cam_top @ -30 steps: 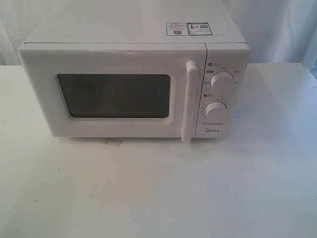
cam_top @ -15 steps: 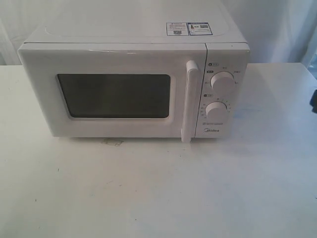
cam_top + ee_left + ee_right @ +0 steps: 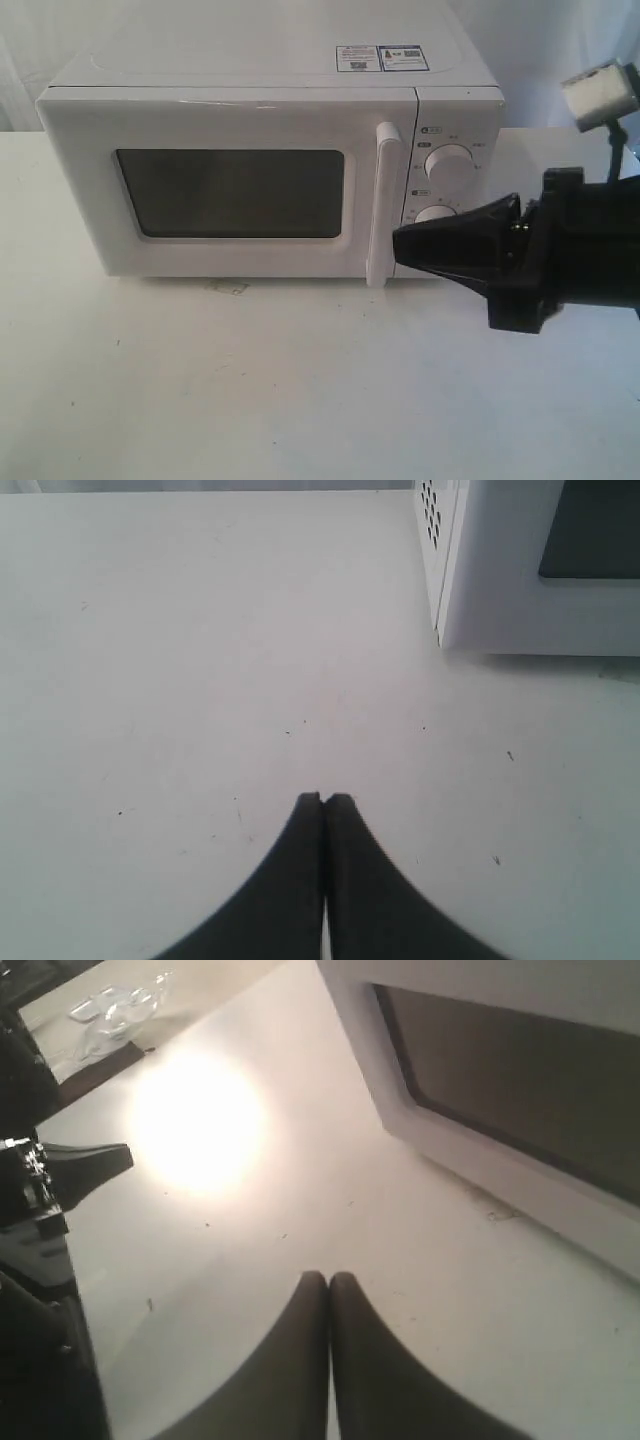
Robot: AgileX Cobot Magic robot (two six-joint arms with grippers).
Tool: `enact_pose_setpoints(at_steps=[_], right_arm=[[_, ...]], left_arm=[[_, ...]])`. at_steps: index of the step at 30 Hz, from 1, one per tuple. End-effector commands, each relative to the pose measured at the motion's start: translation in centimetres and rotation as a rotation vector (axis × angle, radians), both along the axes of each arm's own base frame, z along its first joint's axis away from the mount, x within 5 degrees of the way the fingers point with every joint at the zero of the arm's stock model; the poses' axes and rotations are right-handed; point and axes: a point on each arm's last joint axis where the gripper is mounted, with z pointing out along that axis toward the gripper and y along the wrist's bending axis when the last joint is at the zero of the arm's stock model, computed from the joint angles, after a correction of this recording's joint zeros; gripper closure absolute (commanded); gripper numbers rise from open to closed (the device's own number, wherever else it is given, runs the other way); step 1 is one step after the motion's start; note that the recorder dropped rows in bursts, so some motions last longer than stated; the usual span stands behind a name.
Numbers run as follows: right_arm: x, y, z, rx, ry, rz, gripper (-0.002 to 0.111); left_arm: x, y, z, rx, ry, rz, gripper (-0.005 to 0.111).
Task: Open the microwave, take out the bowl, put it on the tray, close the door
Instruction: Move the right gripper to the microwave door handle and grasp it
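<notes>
Your right gripper [image 3: 400, 246], clenched empty, points at the handle [image 3: 383, 200], probably to hook the shut door [image 3: 230, 120]; left gripper [image 3: 323, 802] clenched too.

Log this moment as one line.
stage: before opening | door: shut | right tool: shut, empty, pointing toward handle | left tool: shut, empty, over table | bowl: not visible

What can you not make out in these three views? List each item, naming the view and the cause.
1. Bowl: unseen in every view; the shut door and its dark window show nothing inside the microwave.
2. Lower knob: exterior view, mostly covered by the right tool.
3. Stickers on top: exterior view, print too small to read.
4. Right arm: exterior view, cut off by the right edge.
</notes>
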Motion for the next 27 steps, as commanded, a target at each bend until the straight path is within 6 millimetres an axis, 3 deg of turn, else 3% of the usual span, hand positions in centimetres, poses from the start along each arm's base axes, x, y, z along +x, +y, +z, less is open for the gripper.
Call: enact_pose_setpoints(at_steps=[1, 5, 8, 9, 15, 27], right_arm=[[2.7, -0.1, -1.4, -0.082, -0.132, 0.005, 0.108], [4.3, 0.0, -2.4, -0.139, -0.294, 0.026, 0.092], [6.2, -0.4, -3.3, -0.181, -0.31, -0.042, 0.051], [6.5, -0.5, -3.5, -0.193, -0.3, -0.053, 0.045], [8.9, -0.4, -3.7, -0.208, -0.286, -0.067, 0.043], [11.4, 0.0, -4.9, -0.194, -0.251, -0.043, 0.043]], left_arm=[[0.0, 0.0, -0.1, -0.002, 0.001, 0.004, 0.107], [0.0, 0.0, -0.1, -0.002, 0.001, 0.004, 0.107], [0.0, 0.0, -0.1, -0.002, 0.001, 0.004, 0.107], [0.0, 0.0, -0.1, -0.002, 0.001, 0.004, 0.107], [0.0, 0.0, -0.1, -0.002, 0.001, 0.004, 0.107], [0.0, 0.0, -0.1, -0.002, 0.001, 0.004, 0.107]])
